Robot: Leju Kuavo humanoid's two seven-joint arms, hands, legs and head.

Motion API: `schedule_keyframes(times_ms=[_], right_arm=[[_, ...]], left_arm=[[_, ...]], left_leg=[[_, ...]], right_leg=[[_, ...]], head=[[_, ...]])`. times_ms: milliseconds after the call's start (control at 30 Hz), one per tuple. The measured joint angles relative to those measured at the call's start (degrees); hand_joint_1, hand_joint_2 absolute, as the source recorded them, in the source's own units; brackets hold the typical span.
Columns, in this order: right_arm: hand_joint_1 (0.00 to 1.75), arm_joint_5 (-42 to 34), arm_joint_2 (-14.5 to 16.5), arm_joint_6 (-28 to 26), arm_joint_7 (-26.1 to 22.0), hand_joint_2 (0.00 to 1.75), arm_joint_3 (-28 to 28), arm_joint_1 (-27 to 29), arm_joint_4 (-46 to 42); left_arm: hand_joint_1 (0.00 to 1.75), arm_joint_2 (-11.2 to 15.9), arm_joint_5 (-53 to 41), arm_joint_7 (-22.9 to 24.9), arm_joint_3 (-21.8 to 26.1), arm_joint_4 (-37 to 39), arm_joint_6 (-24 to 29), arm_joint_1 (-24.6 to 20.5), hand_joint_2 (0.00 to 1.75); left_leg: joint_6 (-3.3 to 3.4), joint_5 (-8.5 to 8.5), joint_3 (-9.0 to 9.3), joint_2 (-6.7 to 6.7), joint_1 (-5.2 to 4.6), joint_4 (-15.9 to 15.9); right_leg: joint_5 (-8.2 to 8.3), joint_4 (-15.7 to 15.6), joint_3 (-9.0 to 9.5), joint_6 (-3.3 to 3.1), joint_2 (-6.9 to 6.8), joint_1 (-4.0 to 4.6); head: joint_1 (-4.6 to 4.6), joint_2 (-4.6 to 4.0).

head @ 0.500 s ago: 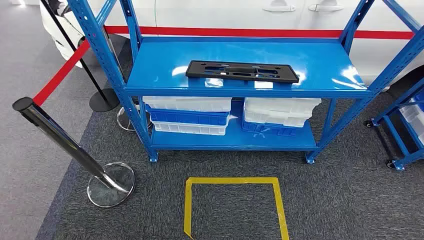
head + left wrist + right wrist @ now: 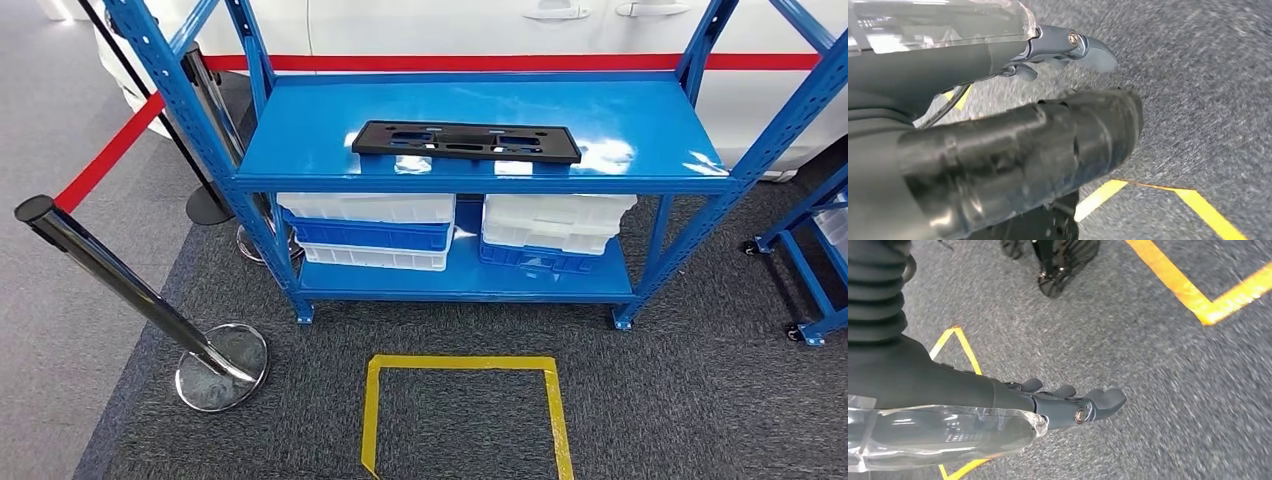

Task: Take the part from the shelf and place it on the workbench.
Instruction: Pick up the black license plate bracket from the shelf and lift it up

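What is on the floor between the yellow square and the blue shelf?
Nothing but bare dark carpet, seen in the head view. The yellow tape square lies in front of the blue shelf, where the black part rests on top.

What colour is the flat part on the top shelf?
Black part; the head view shows it best.

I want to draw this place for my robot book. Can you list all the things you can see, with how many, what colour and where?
part: one, black, flat on the top shelf
rack: one, blue, behind the yellow square
bins: several, white and blue, stacked on the lower shelf
tape square: one, yellow, on the grey carpet
barrier posts: three, chrome and black, beside the rack
barrier belt: red, behind the rack
car: one, white, behind the belt
left hand: grey, above the carpet, holding nothing
right hand: grey, above the carpet, holding nothing
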Motion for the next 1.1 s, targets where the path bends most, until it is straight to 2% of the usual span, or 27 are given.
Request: schedule_keyframes(times_ms=[33,67,100,167,233,333,400,467,500,533,567,600,667,700,767,833,900,967,1000,1033,1067,1100], right_arm=[[0.0,0.4,0.0,0.1,-0.4,0.0,-1.4,-0.3,0.1],[0.0,1.0,-0.1,0.2,-1.1,0.0,-2.7,-0.7,0.2],[0.0,1.6,-0.1,0.4,-1.9,0.0,-3.9,-1.1,0.3],[0.0,3.5,-0.2,0.9,-3.8,0.0,-5.0,-1.8,0.4],[0.0,6.2,-0.4,1.3,-5.6,0.0,-5.3,-2.4,0.2],[0.0,10.7,-0.6,1.9,-7.6,0.0,-4.5,-4.2,-1.0],[0.0,13.2,-0.5,2.2,-8.1,0.0,-3.1,-5.9,-2.7],[0.0,15.3,-0.3,2.4,-7.9,0.0,-1.4,-7.6,-4.7],[0.0,16.2,-0.1,2.6,-7.7,0.0,-0.4,-8.3,-5.6],[0.0,17.1,0.1,2.8,-7.4,0.0,0.7,-9.1,-6.5],[0.0,18.0,0.3,3.1,-7.0,0.0,2.0,-10.0,-7.4],[0.0,18.9,0.5,3.3,-6.7,0.0,3.3,-11.0,-8.3],[0.0,20.7,0.9,3.8,-6.0,0.0,6.5,-13.1,-9.7],[0.0,21.5,1.1,4.0,-5.7,0.0,8.1,-14.1,-10.3],[0.0,23.1,1.6,4.4,-5.0,0.0,11.1,-15.9,-11.3],[0.0,24.5,2.3,4.6,-4.4,0.0,14.2,-17.4,-12.2],[0.0,26.0,2.9,4.8,-3.8,0.0,18.1,-19.3,-13.2],[0.0,27.6,3.5,4.9,-3.3,0.0,22.1,-21.1,-14.1],[0.0,28.3,3.8,5.0,-3.0,0.0,24.0,-21.8,-14.4],[0.0,29.1,4.1,5.2,-2.7,0.0,25.9,-22.6,-14.6],[0.0,29.8,4.5,5.3,-2.5,0.0,27.8,-23.3,-14.8],[0.0,30.6,4.9,5.4,-2.2,0.0,29.8,-24.1,-15.0]], left_arm=[[0.0,-0.1,-0.4,-0.1,1.3,0.1,0.1,-0.2,0.0],[0.0,-0.2,-0.8,-0.3,2.6,0.2,0.1,-0.3,0.0],[0.0,-0.3,-1.2,-0.5,3.8,0.3,0.0,-0.5,0.0],[0.0,-0.4,-1.8,-0.9,6.0,0.4,-0.1,-1.0,0.0],[0.0,-0.6,-2.5,-1.0,7.8,0.4,0.3,-1.6,0.0],[0.0,-1.1,-3.4,-0.6,9.3,0.4,1.2,-2.0,0.0],[0.0,-1.4,-4.1,-0.2,9.5,0.4,1.5,-2.1,0.0],[0.0,-1.4,-4.7,0.0,9.6,0.4,1.7,-2.1,0.0],[0.0,-1.4,-5.0,0.0,9.6,0.4,1.7,-2.1,0.0],[0.0,-1.4,-5.2,0.0,9.6,0.4,1.7,-2.1,0.0],[0.0,-1.4,-5.4,0.0,9.6,0.4,1.7,-2.1,0.0],[0.0,-1.4,-5.6,0.0,9.6,0.5,1.7,-2.2,0.0],[0.0,-1.4,-5.8,0.0,9.6,0.5,1.6,-2.3,0.0],[0.0,-1.4,-5.9,-0.1,9.6,0.6,1.5,-2.4,0.0],[0.0,-1.4,-6.0,-0.1,9.6,0.6,1.5,-2.5,0.0],[0.0,-1.4,-6.1,-0.1,9.6,0.8,1.4,-2.5,0.0],[0.0,-1.4,-6.2,-0.1,9.6,1.1,1.5,-2.6,0.0],[0.0,-1.4,-6.3,-0.1,9.6,1.2,1.6,-2.7,0.0],[0.0,-1.3,-6.3,-0.1,9.6,1.3,1.7,-2.7,0.0],[0.0,-1.3,-6.3,-0.1,9.6,1.4,1.8,-2.7,0.0],[0.0,-1.3,-6.3,0.0,9.6,1.4,1.9,-2.6,0.0],[0.0,-1.3,-6.3,0.0,9.6,1.5,2.0,-2.6,0.0]], left_leg=[[0.34,0.85,-0.04,0.0,-0.18,0.0],[0.82,2.7,0.98,0.01,-0.41,-2.3],[1.45,5.03,2.73,0.04,-0.72,-6.2],[2.48,7.89,5.68,0.2,-1.36,-13.2],[2.76,8.29,6.39,0.26,-1.79,-15.6],[3.11,9.06,6.78,0.23,-1.55,-16.8],[3.48,9.62,7.1,0.39,-1.31,-17.5],[3.66,9.75,6.88,0.43,-1.34,-17.5],[3.67,9.76,6.84,0.37,-1.34,-17.4],[3.64,9.73,6.84,0.25,-1.33,-17.3],[3.57,9.68,6.86,0.13,-1.31,-17.1],[3.44,9.58,6.88,0.03,-1.31,-16.9],[3.0,9.32,6.64,-0.07,-1.44,-16.5],[2.71,9.28,6.45,-0.09,-1.51,-16.3],[2.14,9.4,6.16,-0.14,-1.6,-16.3],[1.54,8.97,5.85,-0.14,-1.51,-15.8],[1.02,6.6,3.93,-0.05,-1.36,-11.8],[0.69,3.39,0.3,0.01,-1.29,-4.5],[0.58,2.69,-1.22,0.02,-1.25,-1.7],[0.52,2.98,-2.01,0.03,-1.22,-0.5],[0.52,4.36,-1.77,0.05,-1.19,-1.4],[0.58,6.51,-0.6,0.08,-1.15,-4.4]], right_leg=[[-0.05,0.0,0.11,-0.08,-0.07,0.23],[-0.11,0.0,0.27,-0.16,-0.09,0.43],[-0.17,0.0,0.43,-0.21,-0.1,0.58],[-0.28,0.1,0.49,-0.11,-0.16,0.91],[-0.21,0.1,0.34,0.3,-0.31,0.92],[-0.63,0.5,0.23,1.21,-0.33,0.67],[-3.36,4.7,-1.67,1.72,-0.16,0.51],[-6.58,11.9,-5.05,2.12,-0.04,0.33],[-7.05,14.3,-6.26,2.29,-0.02,0.2],[-6.32,14.7,-6.57,2.43,-0.02,0.03],[-4.57,13.0,-5.89,2.52,-0.02,-0.15],[-2.22,9.5,-4.36,2.54,-0.01,-0.31],[0.52,2.7,-1.43,2.35,0.14,-0.33],[0.9,0.9,-0.76,2.18,0.2,-0.21],[0.78,0.1,-0.76,1.7,0.25,0.07],[1.08,-0.2,-0.57,1.0,0.09,-0.15],[1.44,-0.6,-0.46,0.31,-0.02,-0.36],[1.54,-0.6,-0.62,0.05,-0.12,-0.24],[1.53,-0.5,-0.62,0.02,-0.22,-0.19],[1.52,-0.5,-0.59,0.0,-0.32,-0.16],[1.49,-0.5,-0.54,-0.02,-0.37,-0.15],[1.45,-0.4,-0.49,0.01,-0.38,-0.16]], head=[[0.0,0.0],[0.0,0.01],[0.01,0.01],[0.02,0.01],[0.04,0.01],[0.06,0.01],[0.09,0.01],[0.1,0.01],[0.1,0.0],[0.11,0.0],[0.11,0.0],[0.11,0.0],[0.09,0.0],[0.08,-0.01],[0.04,0.0],[0.03,0.0],[0.0,-0.01],[-0.02,-0.01],[-0.02,-0.01],[-0.02,0.0],[-0.02,0.01],[-0.02,0.0]])
